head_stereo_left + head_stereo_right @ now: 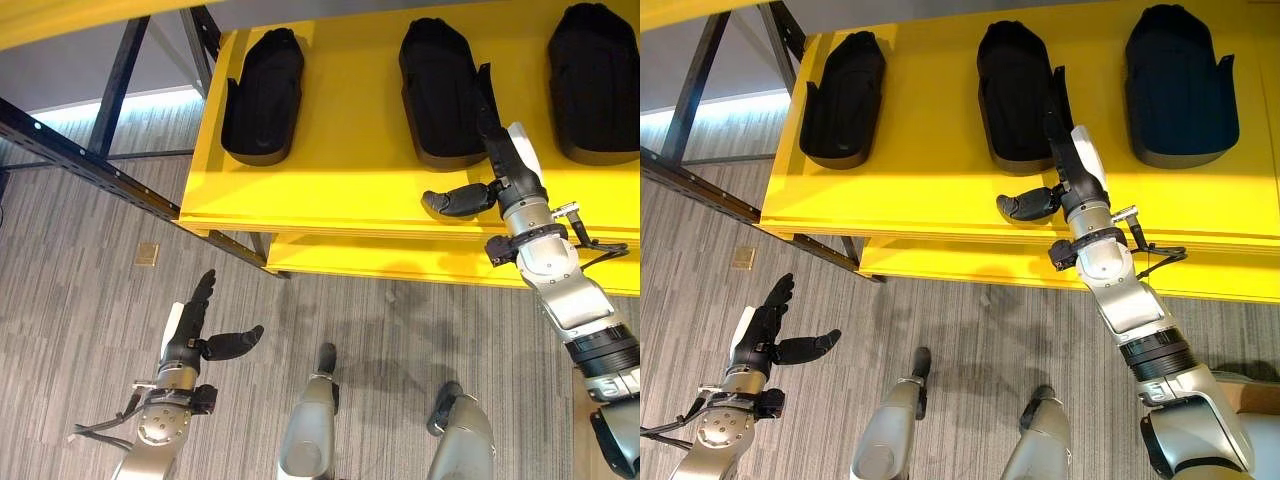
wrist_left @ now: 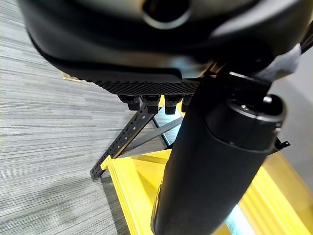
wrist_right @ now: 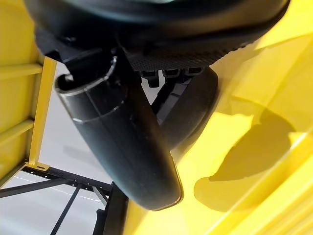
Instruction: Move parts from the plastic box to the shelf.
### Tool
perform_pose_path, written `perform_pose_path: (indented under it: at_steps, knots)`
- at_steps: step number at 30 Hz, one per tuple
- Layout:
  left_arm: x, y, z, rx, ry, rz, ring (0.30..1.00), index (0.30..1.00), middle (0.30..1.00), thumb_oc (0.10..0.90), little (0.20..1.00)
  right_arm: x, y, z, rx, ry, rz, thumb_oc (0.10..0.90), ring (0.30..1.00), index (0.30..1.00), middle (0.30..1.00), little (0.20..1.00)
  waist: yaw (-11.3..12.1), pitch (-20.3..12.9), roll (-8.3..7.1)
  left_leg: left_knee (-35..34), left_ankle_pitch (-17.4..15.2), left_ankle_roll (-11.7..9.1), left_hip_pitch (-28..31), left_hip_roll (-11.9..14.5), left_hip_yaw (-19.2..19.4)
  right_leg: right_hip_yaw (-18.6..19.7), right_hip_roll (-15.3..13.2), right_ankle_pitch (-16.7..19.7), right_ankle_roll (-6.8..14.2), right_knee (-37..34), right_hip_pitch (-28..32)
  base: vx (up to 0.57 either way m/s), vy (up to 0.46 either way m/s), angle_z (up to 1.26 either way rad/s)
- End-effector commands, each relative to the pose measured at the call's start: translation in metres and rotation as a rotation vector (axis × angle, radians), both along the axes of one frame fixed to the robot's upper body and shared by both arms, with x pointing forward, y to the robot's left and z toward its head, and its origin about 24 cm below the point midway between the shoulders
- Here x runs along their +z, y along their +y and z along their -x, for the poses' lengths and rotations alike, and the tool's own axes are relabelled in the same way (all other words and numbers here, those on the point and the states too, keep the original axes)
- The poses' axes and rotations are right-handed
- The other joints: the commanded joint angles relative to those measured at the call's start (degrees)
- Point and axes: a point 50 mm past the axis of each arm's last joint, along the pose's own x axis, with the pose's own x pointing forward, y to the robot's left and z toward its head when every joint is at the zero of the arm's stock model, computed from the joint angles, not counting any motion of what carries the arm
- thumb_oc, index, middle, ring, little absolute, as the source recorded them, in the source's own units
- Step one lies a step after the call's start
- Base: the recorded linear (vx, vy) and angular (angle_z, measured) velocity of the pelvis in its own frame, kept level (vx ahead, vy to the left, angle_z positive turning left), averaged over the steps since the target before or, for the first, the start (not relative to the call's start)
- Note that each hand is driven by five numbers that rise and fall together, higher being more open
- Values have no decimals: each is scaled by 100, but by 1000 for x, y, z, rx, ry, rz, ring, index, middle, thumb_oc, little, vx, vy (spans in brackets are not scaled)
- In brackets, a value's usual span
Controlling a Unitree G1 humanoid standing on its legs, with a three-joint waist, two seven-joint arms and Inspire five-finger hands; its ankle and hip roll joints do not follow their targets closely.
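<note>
Right robot hand [image 1: 505, 165], fingers straight and holding nothing, lies along the middle part [image 1: 440, 85] on the yellow shelf [image 1: 340, 170]; left robot hand [image 1: 195, 330] hangs open, well apart.

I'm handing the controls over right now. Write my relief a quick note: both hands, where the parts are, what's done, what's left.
Right hand: open, fingers straight, reaching over the yellow shelf beside the middle black part; it holds nothing.
Left hand: open and empty, low over the grey floor in front of the shelf.
Parts: three black parts lie in a row on the shelf, left, middle and right.
Done: those three are placed.
Left: the plastic box is only partly in sight, so I cannot tell how many parts remain. Check it, then pull the right hand back for the next one.
</note>
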Motion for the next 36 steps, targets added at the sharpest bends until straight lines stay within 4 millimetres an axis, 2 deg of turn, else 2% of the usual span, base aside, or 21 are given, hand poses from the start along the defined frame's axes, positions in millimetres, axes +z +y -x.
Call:
perform_pose_path:
  at_steps: [1, 7, 8, 9, 10, 11, 12, 15, 16, 17, 18, 19, 20, 22, 23, 24, 26, 28, 29, 34, 36]
  knots:
    - [51, 12, -1, -11, -228, -83, 1000, 1000, 1000, 900, 1000, 63, 23, 4, 89, -270, -8, 900, 1000, 1000, 1000, 1000, 77, -95, -202, 392, -154, 330, -180, 28, 71, 185, 28, 533, 56, -935, 405, -3, -4, 6]
    - [52, 13, -1, -1, -237, -79, 1000, 1000, 1000, 900, 1000, 66, 25, 3, 89, -279, -10, 900, 1000, 1000, 1000, 1000, 120, -47, -226, 413, -162, 344, -223, -9, 37, 157, 5, 524, 53, -897, 388, 17, 0, 11]
    - [51, 13, -1, -1, -235, -78, 1000, 1000, 1000, 900, 1000, 66, 26, 2, 89, -279, -14, 900, 1000, 1000, 1000, 1000, 137, -57, -242, 453, -311, 312, -182, -14, -3, 195, 7, 386, 95, -842, 443, 4, -2, 5]
    - [52, 13, -1, -1, -237, -78, 1000, 1000, 1000, 900, 1000, 66, 26, 2, 89, -281, -14, 900, 1000, 1000, 1000, 1000, 138, -32, -232, 441, -177, 344, -240, -19, 17, 155, -4, 511, 50, -871, 397, 89, -20, 5]
    - [51, 13, -1, 3, -236, -75, 1000, 1000, 1000, 900, 1000, 66, 26, 1, 87, -280, -14, 900, 1000, 1000, 1000, 1000, 142, -49, -254, 462, -316, 314, -196, -16, -17, 198, 7, 383, 91, -836, 446, -80, 18, 6]
    - [51, 13, -1, 3, -237, -75, 1000, 1000, 1000, 900, 1000, 67, 26, 1, 87, -281, -14, 900, 1000, 1000, 1000, 1000, 144, -25, -243, 448, -182, 346, -252, -21, 4, 159, -3, 508, 45, -865, 398, 93, -13, 9]
    - [51, 14, -1, 8, -235, -74, 1000, 1000, 1000, 900, 1000, 66, 27, 1, 90, -278, -15, 900, 1000, 1000, 1000, 1000, 155, -49, -262, 467, -321, 318, -195, -16, -20, 201, 8, 380, 88, -831, 441, 9, 6, 11]
    - [51, 15, -1, 14, -237, -75, 1000, 1000, 1000, 900, 1000, 67, 29, 1, 97, -281, -19, 900, 1000, 1000, 1000, 1000, 167, -42, -275, 480, -330, 322, -200, -17, -21, 199, 9, 378, 88, -825, 432, 4, 11, 7]
    - [52, 15, -1, 14, -239, -75, 1000, 1000, 1000, 900, 1000, 67, 29, 1, 97, -282, -19, 900, 1000, 1000, 1000, 1000, 168, -17, -265, 466, -197, 353, -256, -22, 1, 161, -3, 502, 43, -854, 385, -1, 14, 5]
    - [51, 15, -1, 16, -237, -74, 1000, 1000, 1000, 900, 1000, 67, 31, 1, 103, -280, -19, 900, 1000, 1000, 1000, 1000, 174, -40, -287, 485, -336, 326, -203, -28, -29, 194, 10, 379, 89, -829, 441, 0, 8, 4]
    - [51, 15, -1, 16, -238, -75, 1000, 1000, 1000, 900, 1000, 67, 31, 0, 103, -278, -19, 900, 1000, 1000, 1000, 1000, 178, -41, -291, 488, -339, 324, -208, -31, -29, 191, 5, 380, 91, -834, 449, 0, 9, 4]
    - [52, 15, -1, 15, -240, -75, 1000, 1000, 1000, 900, 1000, 67, 31, 0, 103, -279, -19, 900, 1000, 1000, 1000, 1000, 180, -17, -280, 473, -204, 356, -264, -36, -8, 151, -6, 505, 46, -864, 403, 4, 10, 4]
    - [51, 15, -1, 17, -239, -73, 1000, 1000, 1000, 900, 1000, 66, 31, 0, 104, -275, -16, 900, 1000, 1000, 1000, 1000, 188, -44, -301, 492, -342, 326, -211, -37, -35, 189, 0, 379, 89, -829, 447, 0, 0, 0]
    - [52, 15, -1, 19, -241, -74, 1000, 1000, 1000, 900, 1000, 67, 32, 0, 106, -277, -16, 900, 1000, 1000, 1000, 1000, 196, -18, -298, 476, -209, 357, -265, -39, -14, 158, -7, 505, 43, -861, 399, 0, 0, 0]
    - [51, 15, 0, 20, -239, -73, 1000, 1000, 1000, 900, 1000, 66, 32, -1, 107, -272, -17, 900, 1000, 1000, 1000, 1000, 198, -34, -321, 502, -349, 330, -211, -27, -33, 200, 12, 384, 85, -830, 451, 0, 0, 0]
    - [51, 15, 0, 21, -239, -72, 1000, 1000, 1000, 900, 1000, 66, 32, -1, 108, -271, -18, 900, 1000, 1000, 1000, 1000, 197, -33, -325, 502, -351, 331, -208, -26, -33, 201, 11, 385, 86, -827, 446, 78, -4, 2]
    - [51, 16, 0, 23, -241, -71, 1000, 1000, 1000, 900, 1000, 65, 34, -1, 113, -268, -21, 900, 1000, 1000, 1000, 1000, 206, -7, -319, 497, -218, 363, -265, -31, -13, 164, -5, 512, 41, -858, 401, -86, 29, 2]
    - [51, 16, 0, 25, -239, -73, 1000, 1000, 1000, 900, 1000, 65, 35, -2, 115, -264, -22, 900, 1000, 1000, 1000, 1000, 206, -29, -335, 513, -352, 331, -209, -30, -43, 201, 5, 389, 84, -830, 452, 0, 0, 0]
    - [51, 16, 0, 25, -241, -73, 1000, 1000, 1000, 900, 1000, 65, 35, -2, 115, -266, -22, 900, 1000, 1000, 1000, 1000, 208, -4, -324, 498, -217, 362, -264, -35, -21, 162, -6, 514, 39, -860, 406, 0, 0, 0]
    - [51, 16, 0, 26, -239, -75, 1000, 1000, 1000, 900, 1000, 66, 38, -3, 121, -265, -19, 900, 1000, 1000, 1000, 1000, 221, -2, -348, 512, -225, 365, -268, -46, -17, 175, 0, 519, 31, -871, 419, -1, 2, 1]
    - [51, 17, 0, 28, -237, -77, 1000, 1000, 1000, 900, 1000, 66, 38, -4, 121, -260, -15, 900, 1000, 1000, 1000, 1000, 224, -29, -361, 533, -364, 334, -213, -42, -41, 214, 16, 392, 74, -841, 468, 75, -12, 0]
